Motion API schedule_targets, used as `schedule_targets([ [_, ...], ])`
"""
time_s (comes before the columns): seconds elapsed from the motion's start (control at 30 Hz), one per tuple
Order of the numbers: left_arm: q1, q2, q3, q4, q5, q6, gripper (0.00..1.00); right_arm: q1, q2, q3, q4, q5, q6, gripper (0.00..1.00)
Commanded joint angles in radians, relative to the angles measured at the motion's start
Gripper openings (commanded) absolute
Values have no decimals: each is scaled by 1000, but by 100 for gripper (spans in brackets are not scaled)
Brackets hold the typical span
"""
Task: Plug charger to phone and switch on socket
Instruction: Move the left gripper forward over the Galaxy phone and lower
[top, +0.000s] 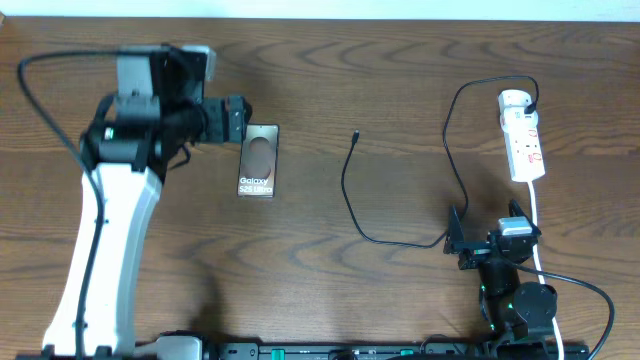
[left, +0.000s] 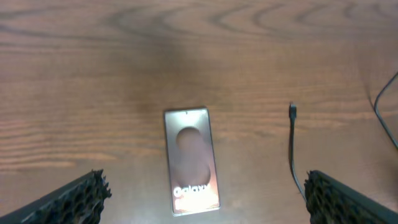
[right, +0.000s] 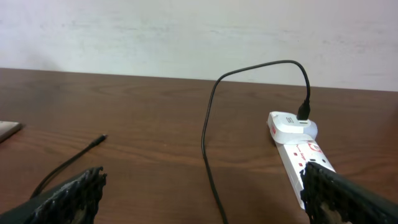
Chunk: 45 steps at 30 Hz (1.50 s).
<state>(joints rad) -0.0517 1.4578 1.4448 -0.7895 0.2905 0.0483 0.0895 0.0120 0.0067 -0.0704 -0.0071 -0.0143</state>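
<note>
The phone (left: 191, 163) lies free; left pincer (left: 205, 186) and right pincer (right: 204, 177) both gape wide, holding nothing

phone (top: 259, 160) dark, brownish screen | charger (left: 291, 134) black | socket (top: 524, 140) white, red marks

in my right wrist view the socket (right: 292, 140) has its near end hidden behind a finger of my right gripper (right: 202, 180), and the left edge cuts off the phone (right: 7, 130). from above, the socket's switches are too small to read. in my left wrist view the charger (left: 292, 146) slips behind a finger of my left gripper (left: 205, 186).
</note>
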Motion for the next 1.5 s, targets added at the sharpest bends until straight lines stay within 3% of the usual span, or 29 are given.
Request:
schedule_targets([
  [0.0,-14,113,145,-105,5,-8,98,10,-5,-1,-5,-2,-1,99],
  [0.1,-15,227,240,-223,5,-4,98,10,-5,-1,-5,-2,-1,99],
  [0.43,-15,351,238,-257,16,-9,98,10,-5,-1,-4,-2,-1,99],
  [0.77,-27,357,228,-196,6,-72,98,10,-5,-1,-5,-2,-1,99],
  [0.9,-45,383,228,-196,-95,-99,98,10,-5,-1,-5,-2,-1,99],
  [1.47,-124,647,228,-203,-173,-113,98,10,-5,-1,-5,-2,-1,99],
])
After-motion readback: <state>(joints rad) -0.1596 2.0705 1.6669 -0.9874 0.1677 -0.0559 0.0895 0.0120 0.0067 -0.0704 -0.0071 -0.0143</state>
